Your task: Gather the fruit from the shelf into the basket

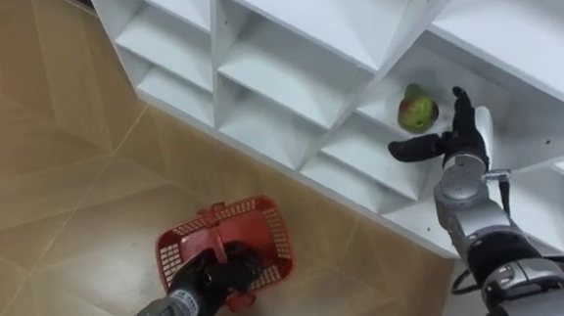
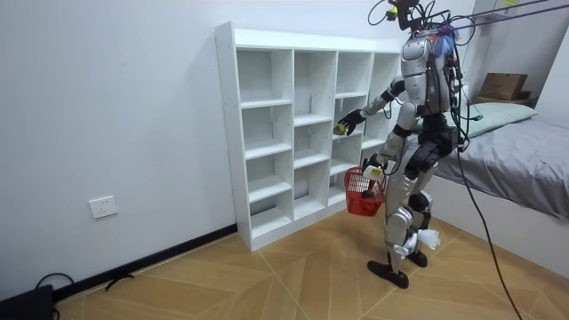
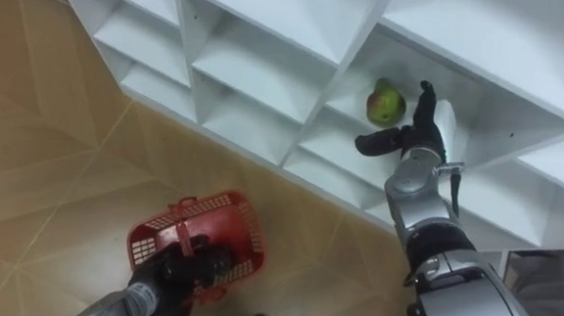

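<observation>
I stand on the wood floor [image 1: 46, 163] at the white closet [image 2: 229, 133]. My right hand [image 1: 457, 139] is open beside the fruit [image 1: 417, 111]; my left hand [image 1: 218, 277] grips the red basket [image 1: 173, 254].

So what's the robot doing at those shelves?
It's reaching into the white shelves. Its right hand is open, right beside a green and red fruit in one cubby, but not closed on it yet. Its left hand holds a red basket down low over the wooden floor.

wall [image 2: 133, 107]: plain white | floor [image 2: 267, 276]: wood parquet | bed [image 2: 524, 169]: grey cover, room view's right
</observation>
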